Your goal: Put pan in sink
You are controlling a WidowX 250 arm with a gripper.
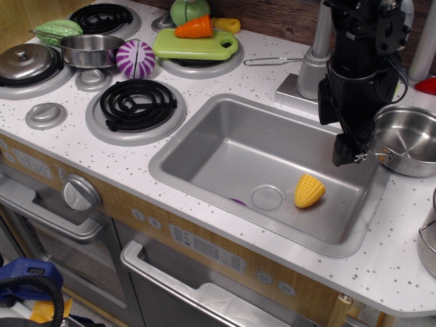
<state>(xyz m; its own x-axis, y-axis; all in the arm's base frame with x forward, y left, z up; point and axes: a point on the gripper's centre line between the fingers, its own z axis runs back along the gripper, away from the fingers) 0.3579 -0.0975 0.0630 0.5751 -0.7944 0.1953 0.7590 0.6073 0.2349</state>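
- White speckled countertop [225, 78], toy kitchen; sink [225, 146] sunk at centre, holding a yellow corn cob [309, 190].
- Pan [409, 139] sits on the counter right of the sink, just beside its rim.
- Gripper [349, 155] hangs at the pan's left edge; jaw opening unreadable, grip cannot be confirmed.
- Judgement: pinch the pan wall firmly, lift clear of the sink lip, set down away from the corn.
- Pan's right side cut off; fingertips dark, blurred.

White speckled countertop [225, 75], sunken sink [225, 146], pan [407, 139] resting right of it, faucet base [303, 85] behind.
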